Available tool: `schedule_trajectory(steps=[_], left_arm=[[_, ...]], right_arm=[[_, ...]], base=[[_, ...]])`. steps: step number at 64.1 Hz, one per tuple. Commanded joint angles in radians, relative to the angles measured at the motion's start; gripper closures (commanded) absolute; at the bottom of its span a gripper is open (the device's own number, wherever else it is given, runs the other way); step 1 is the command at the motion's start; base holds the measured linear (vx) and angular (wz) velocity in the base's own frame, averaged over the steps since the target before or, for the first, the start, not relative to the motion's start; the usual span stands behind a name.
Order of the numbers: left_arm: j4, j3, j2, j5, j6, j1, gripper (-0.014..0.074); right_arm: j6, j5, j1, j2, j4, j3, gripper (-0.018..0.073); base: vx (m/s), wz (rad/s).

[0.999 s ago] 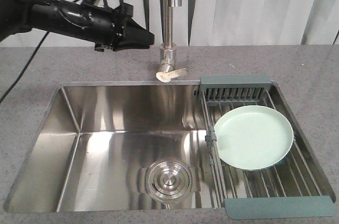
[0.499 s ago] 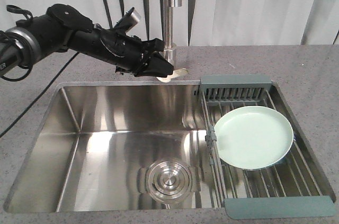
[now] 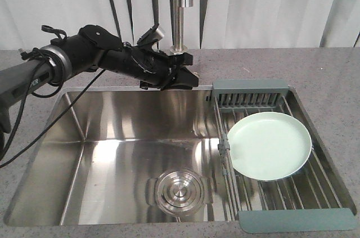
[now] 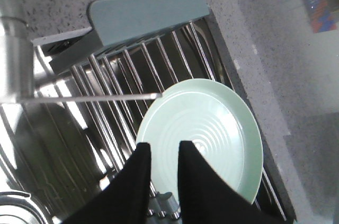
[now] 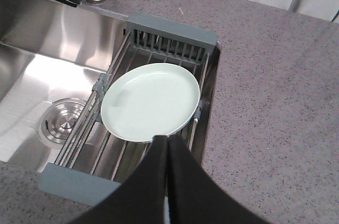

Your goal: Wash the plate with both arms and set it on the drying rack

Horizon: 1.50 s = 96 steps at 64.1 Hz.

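The pale mint-green plate [image 3: 270, 145] lies face up on the steel rods of the drying rack [image 3: 250, 86] over the right end of the sink. My left arm reaches in from the left, and its gripper [image 3: 188, 77] hovers at the faucet's base, left of the rack's slotted end. In the left wrist view the gripper [image 4: 163, 147] is narrowly open and empty, with the plate [image 4: 212, 128] and rack [image 4: 148, 15] beyond it. My right gripper [image 5: 167, 138] is shut and empty, high up, off to the near right of the rack. It is out of the front view.
The steel sink basin [image 3: 112, 125] has a round drain cover [image 3: 179, 190]. The tall faucet [image 3: 181, 18] stands at the back edge behind my left gripper. Grey speckled countertop [image 5: 265, 75] surrounds the sink. Cables hang at the back.
My left arm has swung down and to the right, from the upper left to the faucet's base, and now covers the faucet lever. The plate has not moved.
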Motion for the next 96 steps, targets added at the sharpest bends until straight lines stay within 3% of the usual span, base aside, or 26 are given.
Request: schedule_trajectory(steps=[1, 11, 24, 54, 75, 96], left_arm=[[-0.066, -0.038, -0.047, -0.026, -0.007, -0.010, 0.0472], [-0.060, -0.038, -0.022, -0.031, -0.007, -0.010, 0.0482], [-0.063, -0.038, -0.018, -0.079, 0.000, -0.010, 0.0605], [-0.075, -0.038, -0.018, -0.185, 0.001, -0.010, 0.0603], [-0.194, -0.038, -0.018, -0.248, 0.077, -0.010, 0.0603], [-0.248, -0.038, -0.018, -0.336, 0.115, -0.009, 0.0603]], right_arm=[[-0.008, -0.065, -0.004, 0.006, 0.000, -0.022, 0.0567], [-0.008, -0.065, -0.004, 0.006, 0.000, -0.022, 0.0567], [-0.008, -0.065, -0.004, 0.006, 0.000, -0.022, 0.0567], [-0.008, -0.073, -0.004, 0.006, 0.000, -0.022, 0.0566], [-0.008, -0.073, -0.004, 0.006, 0.000, -0.022, 0.0566], [-0.008, -0.074, -0.004, 0.006, 0.000, -0.022, 0.0566]], base=[[0.00, 0.00], [0.00, 0.00], [0.00, 0.00], [0.00, 0.00], [0.00, 0.00], [0.00, 0.00]])
